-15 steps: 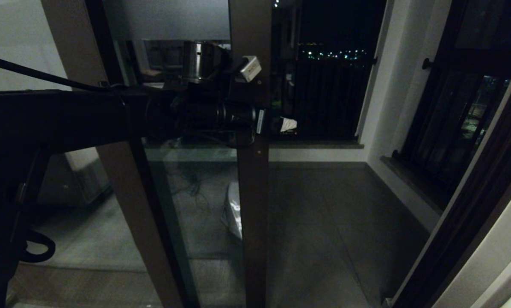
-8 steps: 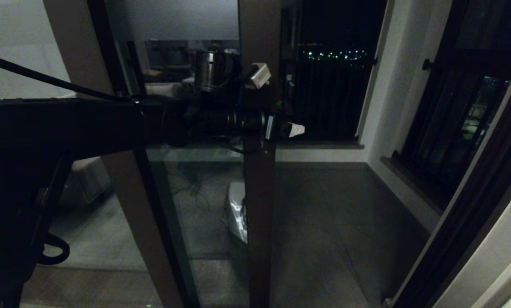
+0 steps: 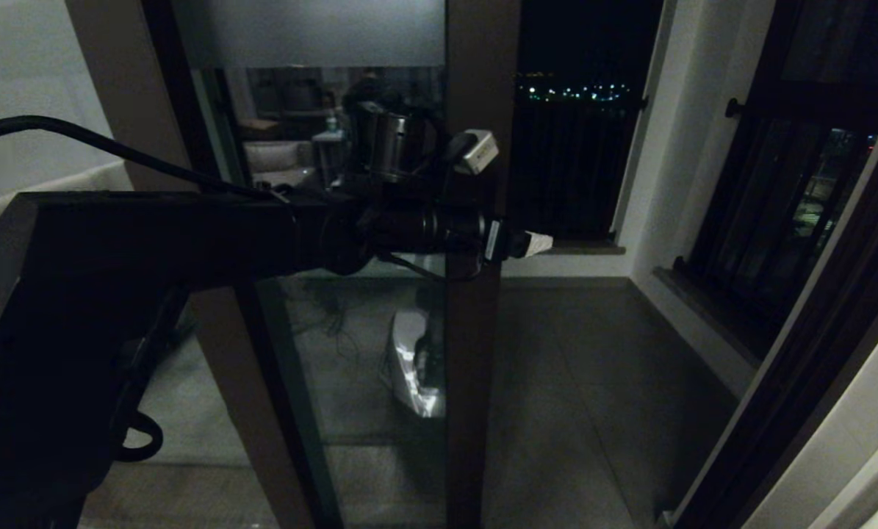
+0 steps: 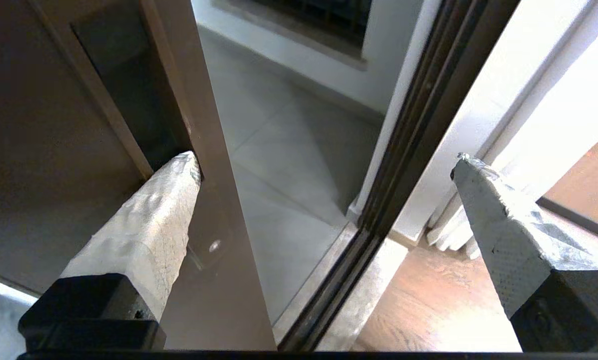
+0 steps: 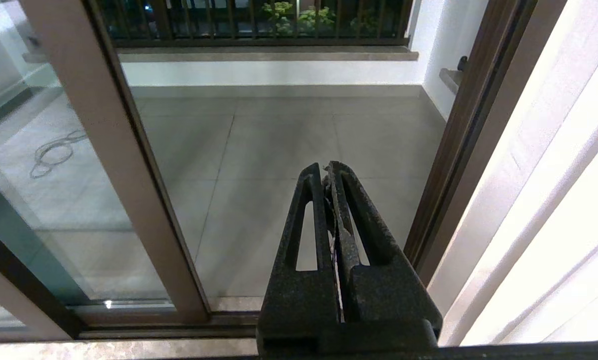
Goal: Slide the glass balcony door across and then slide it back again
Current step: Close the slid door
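The glass balcony door (image 3: 475, 353) has a brown stile and a frosted band at the top; it stands partly across the opening. My left arm reaches across in the head view, and my left gripper (image 3: 513, 242) is at the stile at handle height. In the left wrist view the left gripper (image 4: 326, 160) is open, with one taped fingertip (image 4: 178, 185) set in the dark recessed handle (image 4: 128, 100) of the door (image 4: 213, 210); the other finger hangs free. My right gripper (image 5: 324, 167) is shut on nothing, held low before the open gap beside the door (image 5: 113, 150).
The dark door jamb (image 3: 799, 382) rises at the right, with a gap of tiled balcony floor (image 3: 571, 382) between it and the stile. A railing (image 3: 571, 162) and a black-framed side window (image 3: 799, 206) lie beyond. A cable (image 5: 53, 152) lies on the tiles behind the glass.
The door's stile has slid to the right, narrowing the gap to the jamb. My left gripper has travelled right with it, still at the handle.
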Controlling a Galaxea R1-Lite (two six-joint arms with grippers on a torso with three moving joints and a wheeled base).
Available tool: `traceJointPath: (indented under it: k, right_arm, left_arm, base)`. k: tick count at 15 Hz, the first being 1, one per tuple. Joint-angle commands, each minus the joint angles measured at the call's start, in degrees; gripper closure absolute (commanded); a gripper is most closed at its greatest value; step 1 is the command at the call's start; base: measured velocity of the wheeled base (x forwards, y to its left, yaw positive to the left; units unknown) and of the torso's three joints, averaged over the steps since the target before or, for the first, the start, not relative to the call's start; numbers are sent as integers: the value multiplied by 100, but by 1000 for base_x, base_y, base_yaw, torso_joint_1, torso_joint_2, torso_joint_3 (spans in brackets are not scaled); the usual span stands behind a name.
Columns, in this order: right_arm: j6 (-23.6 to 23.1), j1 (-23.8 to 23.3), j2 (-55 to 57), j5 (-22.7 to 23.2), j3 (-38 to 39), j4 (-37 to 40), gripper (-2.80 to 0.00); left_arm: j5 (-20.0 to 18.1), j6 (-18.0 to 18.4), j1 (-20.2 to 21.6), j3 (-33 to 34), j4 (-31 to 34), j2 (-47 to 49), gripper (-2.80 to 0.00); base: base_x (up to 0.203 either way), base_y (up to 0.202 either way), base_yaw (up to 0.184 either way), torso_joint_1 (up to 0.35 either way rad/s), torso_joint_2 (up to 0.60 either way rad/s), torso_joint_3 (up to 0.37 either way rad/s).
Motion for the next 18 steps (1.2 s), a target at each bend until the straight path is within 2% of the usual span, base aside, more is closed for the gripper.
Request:
traceJointPath:
  k: [1,3,8,10,13,15,16,18]
  right_arm:
    - [-3,1,9,5,5,4,0]
    - [-3,8,9,5,5,4,0]
    - [-3,1,9,5,-4,4,0]
    - [-3,1,9,5,5,4,0]
    - [-3,1,9,5,5,4,0]
    - [-3,1,9,5,5,4,0]
    - [-3,1,9,5,-4,4,0]
    - [-3,1,9,5,-3,4,0]
  left_arm:
    - [174,-6,-124,-4,-214,212,-280]
    - [470,-11,-281,-4,-485,289,-280]
    - [543,-53,-412,109,-492,-279,-280]
    - [715,-66,-457,251,-500,-590,-280]
    - [1163,-67,-566,751,-507,-1322,-280]
    - [1313,-68,-592,1487,-500,-2142,-280]
    - [1354,-69,-596,1939,-489,-2661,0]
    - [1519,-54,-578,3098,-380,-3968,0]
  base:
    - [0,0,0,0,0,0]
    - [0,0,0,0,0,0]
    - [0,0,0,0,0,0]
    - [0,0,0,0,0,0]
    - [0,0,0,0,0,0]
    - [0,0,0,0,0,0]
    - [0,0,0,0,0,0]
    - [0,0,0,0,0,0]
